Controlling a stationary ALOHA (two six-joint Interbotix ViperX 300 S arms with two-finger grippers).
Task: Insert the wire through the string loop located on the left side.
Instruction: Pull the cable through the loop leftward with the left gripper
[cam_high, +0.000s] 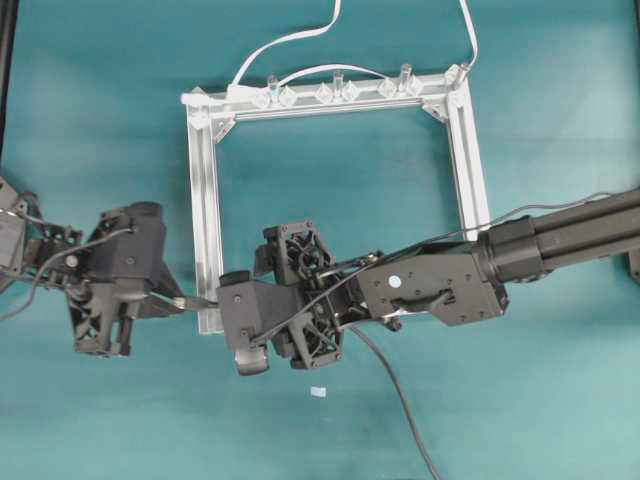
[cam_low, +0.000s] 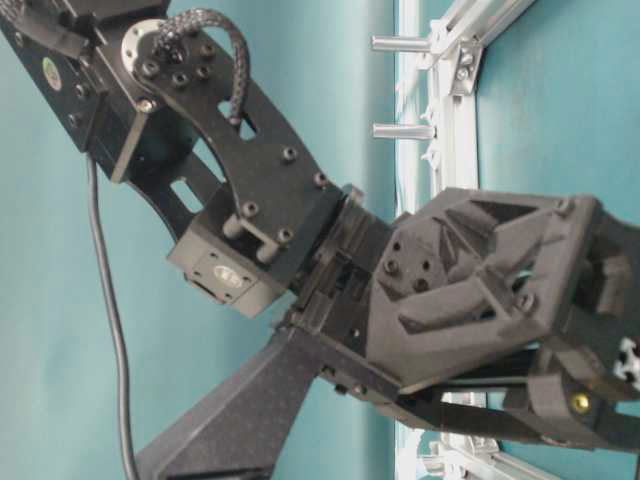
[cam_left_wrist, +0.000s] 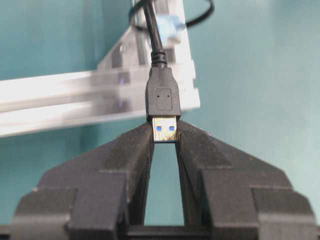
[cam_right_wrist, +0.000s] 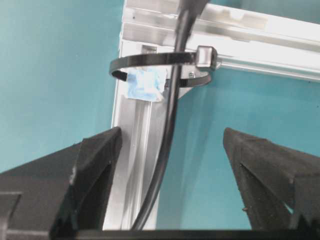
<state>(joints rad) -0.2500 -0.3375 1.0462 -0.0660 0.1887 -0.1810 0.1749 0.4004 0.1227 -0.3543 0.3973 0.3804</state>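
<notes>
Your left gripper (cam_left_wrist: 165, 137) is clamped on the plug's metal tip, so the wire (cam_left_wrist: 163, 95) runs straight ahead of the jaws and on through the loop (cam_right_wrist: 162, 65) at the frame (cam_right_wrist: 137, 130) corner. Your right gripper (cam_right_wrist: 170, 150) gapes wide, straddling the wire just short of the loop, likely ready to take over.

Backdrop: plain teal tabletop (cam_high: 90, 130) fills all views edge to edge; matte, w/ even diffuse light and soft shadows. No wall, floor or window visible. Upper centre of overhead view: square silver aluminium frame (cam_high: 205, 210) lies flat; white flat cable (cam_high: 290, 40) runs off top edge. Small pale scrap (cam_high: 318, 391) on tabletop, lower centre.
</notes>
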